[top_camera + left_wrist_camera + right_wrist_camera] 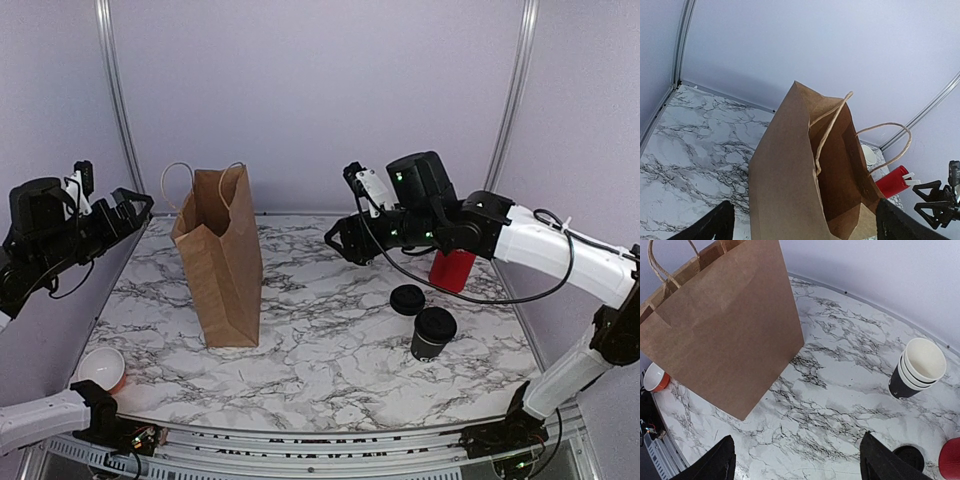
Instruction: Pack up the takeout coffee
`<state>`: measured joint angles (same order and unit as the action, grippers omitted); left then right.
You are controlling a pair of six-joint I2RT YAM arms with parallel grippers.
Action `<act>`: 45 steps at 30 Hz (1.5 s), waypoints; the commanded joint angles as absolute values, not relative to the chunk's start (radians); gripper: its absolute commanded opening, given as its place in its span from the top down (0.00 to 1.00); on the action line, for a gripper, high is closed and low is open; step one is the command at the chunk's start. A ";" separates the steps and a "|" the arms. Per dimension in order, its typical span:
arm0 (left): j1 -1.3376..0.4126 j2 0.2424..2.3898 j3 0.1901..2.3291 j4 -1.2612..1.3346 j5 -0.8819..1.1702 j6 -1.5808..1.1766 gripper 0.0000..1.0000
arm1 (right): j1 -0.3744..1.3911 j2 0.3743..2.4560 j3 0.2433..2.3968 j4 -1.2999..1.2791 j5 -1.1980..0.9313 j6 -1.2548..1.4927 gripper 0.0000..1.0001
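Surface: white marble-look tabletop (pixel 330 380) with grey veins, lying flat and level.
Room: plain lavender walls (pixel 320 90) on three sides, with metal rails (pixel 112 90) running up both back corners.
Left claw (pixel 135 207): out at 9 o'clock, raised over the table's left edge. The wrist view has its fingers (pixel 715 227) spread wide apart, looking down into the bag's mouth.
Orange cup (pixel 100 368): down at 8 o'clock by the near-left corner, mouth up, white inside showing.
Paper bag (pixel 218 255): brown, standing upright left of centre around 10 o'clock. Its mouth is open and both twine handles (pixel 890 145) are up.
Right claw (pixel 342 242): in the air just right of centre, around 1 o'clock, facing the bag. Its fingers (pixel 715 465) are parted wide, well apart from the coffee.
Loose lid (pixel 407 299): black and flat on the marble at 3 o'clock, just beside the coffee at its 11 o'clock. Whether they touch, cannot tell.
Takeout coffee (pixel 433 332): there it is at 4 o'clock, near the right edge and well apart from the bag. It stands upright with its long axis vertical, black lid on top pointing straight up, base on the marble.
Red cup (pixel 452 270): at the coffee's 1 o'clock, partly hidden under the right arm.
Stack of black cups (pixel 917 367): seen in the wrist views only, nested, white rims up.
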<state>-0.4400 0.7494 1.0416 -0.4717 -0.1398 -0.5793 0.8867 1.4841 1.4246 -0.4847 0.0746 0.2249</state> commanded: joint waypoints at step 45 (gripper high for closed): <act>-0.436 0.689 0.868 -0.512 -0.219 -0.634 0.01 | 0.750 1.048 0.988 -0.913 0.175 0.467 0.13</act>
